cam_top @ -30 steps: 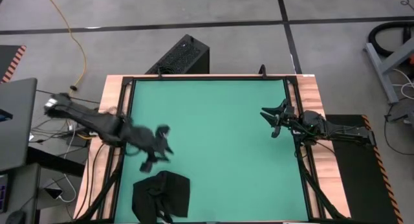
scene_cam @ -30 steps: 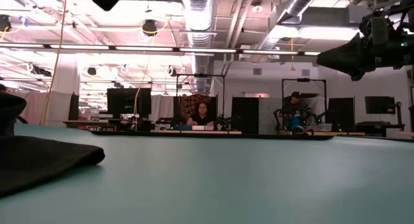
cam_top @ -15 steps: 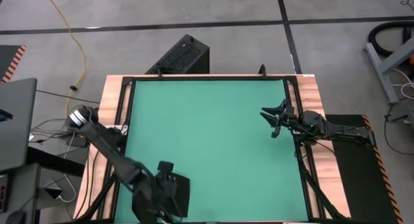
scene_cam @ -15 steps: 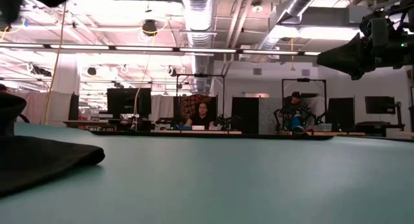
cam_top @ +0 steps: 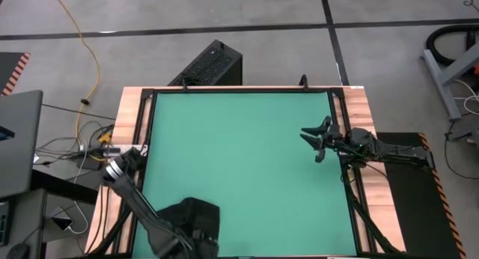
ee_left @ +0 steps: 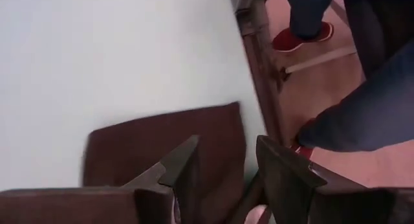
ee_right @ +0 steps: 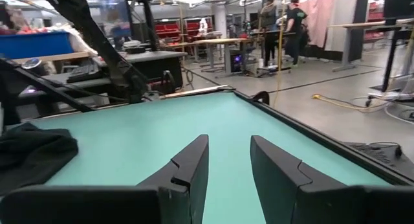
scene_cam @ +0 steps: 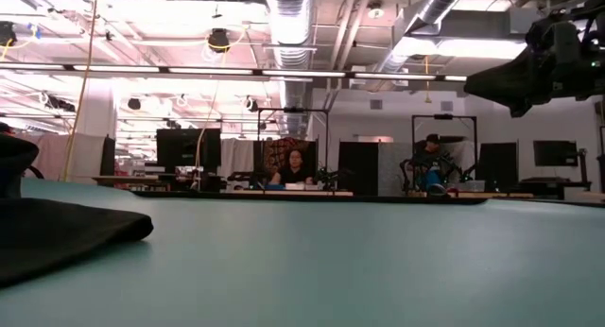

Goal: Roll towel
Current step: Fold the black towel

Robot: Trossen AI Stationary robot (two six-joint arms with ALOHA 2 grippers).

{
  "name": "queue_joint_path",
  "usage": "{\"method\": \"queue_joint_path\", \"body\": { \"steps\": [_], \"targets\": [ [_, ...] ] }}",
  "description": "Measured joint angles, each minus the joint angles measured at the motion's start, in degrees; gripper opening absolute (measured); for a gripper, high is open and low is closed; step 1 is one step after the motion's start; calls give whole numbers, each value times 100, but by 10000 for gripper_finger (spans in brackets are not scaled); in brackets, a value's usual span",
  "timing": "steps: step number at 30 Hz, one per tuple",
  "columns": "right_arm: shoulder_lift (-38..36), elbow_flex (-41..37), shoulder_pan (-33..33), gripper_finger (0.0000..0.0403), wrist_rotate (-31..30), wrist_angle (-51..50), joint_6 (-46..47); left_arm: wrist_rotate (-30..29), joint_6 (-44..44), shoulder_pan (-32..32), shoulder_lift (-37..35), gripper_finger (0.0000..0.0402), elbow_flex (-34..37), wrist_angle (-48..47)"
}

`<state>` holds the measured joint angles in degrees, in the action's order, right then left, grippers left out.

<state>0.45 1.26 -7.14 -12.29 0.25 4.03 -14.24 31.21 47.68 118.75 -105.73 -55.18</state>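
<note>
While the left claw [ee_left: 223, 162] hangs with fingers apart, the black towel [ee_left: 162, 146] lies just under it. The right claw [cam_top: 314, 143] waits far away, fingers apart, holding nothing.

Towel [cam_top: 196, 218] crumpled, near-left table [cam_top: 239, 139] corner; left arm over it.

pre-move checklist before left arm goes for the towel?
1. Towel on the green mat, near its front left corner: ok.
2. Towel flat for rolling: not ok, it lies bunched and folded.
3. Left gripper above the towel, fingers apart, nothing held: ok.
4. White tag corner located: cannot tell.
5. Right gripper parked over the mat's right edge, away from the towel, open and empty: ok.
6. Person's legs close beside the table by the towel: not ok.
</note>
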Motion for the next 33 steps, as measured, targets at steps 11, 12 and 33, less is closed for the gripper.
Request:
{"method": "queue_joint_path", "body": {
  "steps": [11,12,33],
  "targets": [
    [2,-2,0,140,219,-30,2,255,685,68,1080,141,-425,-370],
    [2,-4,0,140,239,-32,2,240,771,67,1117,141,-427,-387],
    [2,-4,0,139,352,-50,-20,161,1498,324,1168,141,-307,-828]
  ]
}}
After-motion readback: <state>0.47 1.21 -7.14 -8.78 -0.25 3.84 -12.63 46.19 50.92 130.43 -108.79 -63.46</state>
